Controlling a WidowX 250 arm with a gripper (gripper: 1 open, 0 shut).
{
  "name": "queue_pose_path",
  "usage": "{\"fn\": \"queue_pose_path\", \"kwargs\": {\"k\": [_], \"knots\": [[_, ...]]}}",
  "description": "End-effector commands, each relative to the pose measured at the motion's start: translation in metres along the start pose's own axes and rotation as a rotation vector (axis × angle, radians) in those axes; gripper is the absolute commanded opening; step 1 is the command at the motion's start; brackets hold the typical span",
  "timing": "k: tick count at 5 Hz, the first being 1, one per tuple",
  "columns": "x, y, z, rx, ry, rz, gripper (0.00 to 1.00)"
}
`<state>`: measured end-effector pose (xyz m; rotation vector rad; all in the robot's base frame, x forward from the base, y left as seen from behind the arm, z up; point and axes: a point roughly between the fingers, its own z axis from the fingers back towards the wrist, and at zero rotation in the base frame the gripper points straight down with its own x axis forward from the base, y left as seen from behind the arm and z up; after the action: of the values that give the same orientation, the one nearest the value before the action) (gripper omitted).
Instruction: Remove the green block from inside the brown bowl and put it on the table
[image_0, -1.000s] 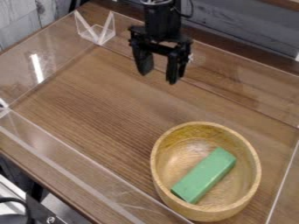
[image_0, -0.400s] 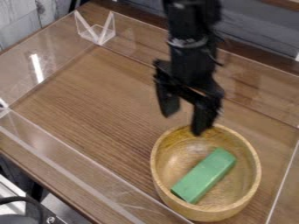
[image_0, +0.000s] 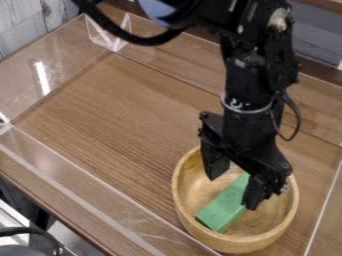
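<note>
The brown bowl (image_0: 194, 225) sits on the table (image_0: 120, 110) at the lower right. Inside it lies the green block (image_0: 222, 212), its upper end hidden behind my arm. My gripper (image_0: 243, 182) points straight down over the bowl, its two black fingers spread wide on either side of the block's upper end. The gripper is open and holds nothing; the fingertips reach down to about the bowl's rim level.
Low clear plastic walls (image_0: 54, 70) edge the table on the left, back and front. A folded clear plastic piece (image_0: 107, 32) stands at the back left corner. Black cables hang from the arm (image_0: 254, 60) above the table's back.
The arm has swept from the table's back middle toward the lower right and sunk a little, so the open gripper now hangs over the bowl. The block has not moved.
</note>
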<state>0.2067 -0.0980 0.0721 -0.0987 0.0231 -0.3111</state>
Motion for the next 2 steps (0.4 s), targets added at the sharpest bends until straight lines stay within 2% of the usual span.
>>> {"fn": "queue_pose_path", "kwargs": {"k": [1,2], "knots": [[0.0050,-0.0010,0.0085,-0.007,-0.061,-0.018,1.00],[0.0045,0.0008,0.0080,-0.012,-0.064,-0.017,1.00]]}}
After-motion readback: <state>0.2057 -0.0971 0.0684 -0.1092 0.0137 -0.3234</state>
